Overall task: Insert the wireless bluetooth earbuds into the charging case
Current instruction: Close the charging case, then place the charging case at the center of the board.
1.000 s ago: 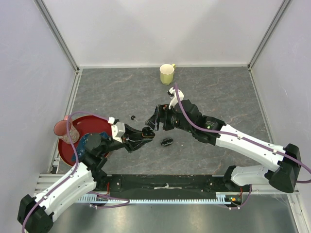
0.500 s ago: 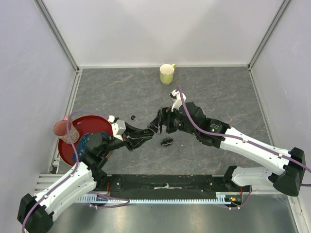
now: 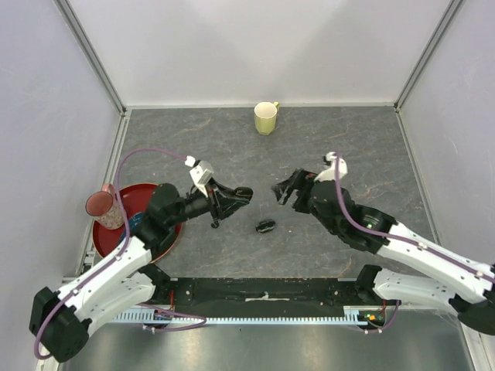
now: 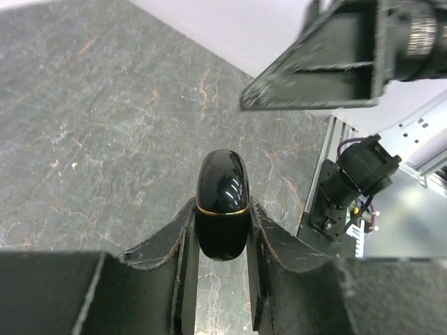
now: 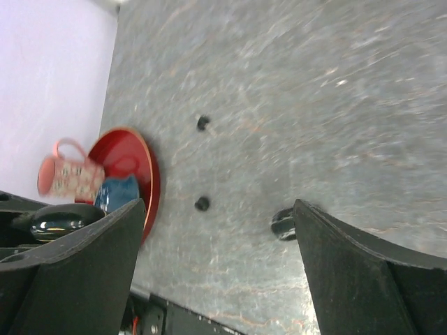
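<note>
My left gripper [image 3: 238,195] [image 4: 222,209] is shut on a glossy black charging case [image 4: 222,199] with a thin gold seam, closed and held above the table. My right gripper [image 3: 285,190] [image 5: 220,234] stands open and empty a short way to its right. A second black case [image 3: 265,226] [image 5: 282,224] lies on the table below and between them, partly hidden by the right finger in the right wrist view. Two tiny black earbuds [image 5: 203,123] [image 5: 202,204] lie loose on the grey table left of that case. One earbud [image 3: 214,224] shows just under the left gripper.
A yellow mug [image 3: 266,117] stands at the back centre. At the left sits a red plate [image 3: 102,238] [image 5: 133,150] with a pink cup [image 3: 103,206] [image 5: 70,178] and a blue object [image 5: 116,192] on it. Walls enclose three sides.
The two grippers were together at the held case; now they are apart. My left gripper shifted a little and turned with the case. My right gripper drew back to the right.
</note>
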You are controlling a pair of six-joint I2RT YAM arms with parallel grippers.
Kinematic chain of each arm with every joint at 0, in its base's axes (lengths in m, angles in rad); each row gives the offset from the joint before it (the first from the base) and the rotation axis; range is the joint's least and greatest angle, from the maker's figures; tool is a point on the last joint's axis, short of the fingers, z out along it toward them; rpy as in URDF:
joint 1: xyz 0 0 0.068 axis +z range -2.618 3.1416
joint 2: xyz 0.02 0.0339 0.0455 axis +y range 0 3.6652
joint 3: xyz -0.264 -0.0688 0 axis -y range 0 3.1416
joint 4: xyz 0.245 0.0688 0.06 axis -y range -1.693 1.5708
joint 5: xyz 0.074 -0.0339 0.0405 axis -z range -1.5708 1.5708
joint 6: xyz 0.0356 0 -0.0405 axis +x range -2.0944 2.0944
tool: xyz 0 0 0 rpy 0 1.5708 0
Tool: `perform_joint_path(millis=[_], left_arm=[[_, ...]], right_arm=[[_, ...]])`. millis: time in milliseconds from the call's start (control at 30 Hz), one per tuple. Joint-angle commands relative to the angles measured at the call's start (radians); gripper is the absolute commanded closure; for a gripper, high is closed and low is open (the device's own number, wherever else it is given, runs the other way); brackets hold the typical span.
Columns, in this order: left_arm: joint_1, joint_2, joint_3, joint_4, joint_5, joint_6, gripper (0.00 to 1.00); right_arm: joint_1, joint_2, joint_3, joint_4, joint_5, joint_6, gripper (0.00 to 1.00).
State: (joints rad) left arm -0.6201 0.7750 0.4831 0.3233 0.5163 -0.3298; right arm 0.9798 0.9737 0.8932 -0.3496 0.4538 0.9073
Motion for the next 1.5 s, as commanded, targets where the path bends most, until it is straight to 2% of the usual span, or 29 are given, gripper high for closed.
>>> perform_joint_path(millis=[0,167,467,700,933,1467], left_arm=[[0.002,0.168,0.129,-0.118,-0.032,-0.098,0.98],[0.002,0.393,0.256,-0.145,-0.001,-0.166,0.98],[0.002,0.847,0.537,-0.135,0.045,-0.25,0.98],[0.0,1.096,0.722,-0.09,0.067,-0.354,0.98],[0.0,1.222,0.787,-0.084,0.053,-0.42,0.94],[0.0,1.305,0.787,-0.148,-0.021,-0.442,0.81]], right_arm=[[-0.013,-0.104,-0.011,-0.118,0.267,0.128,0.07],[-0.021,-0.161,-0.01,-0.207,0.33,0.159,0.07],[-0.027,-0.208,-0.027,-0.244,0.322,0.174,0.07],[-0.026,-0.251,-0.039,-0.267,0.319,0.176,0.07],[-0.026,-0.264,-0.045,-0.276,0.319,0.176,0.07],[-0.027,-0.233,-0.043,-0.276,0.296,0.171,0.07]])
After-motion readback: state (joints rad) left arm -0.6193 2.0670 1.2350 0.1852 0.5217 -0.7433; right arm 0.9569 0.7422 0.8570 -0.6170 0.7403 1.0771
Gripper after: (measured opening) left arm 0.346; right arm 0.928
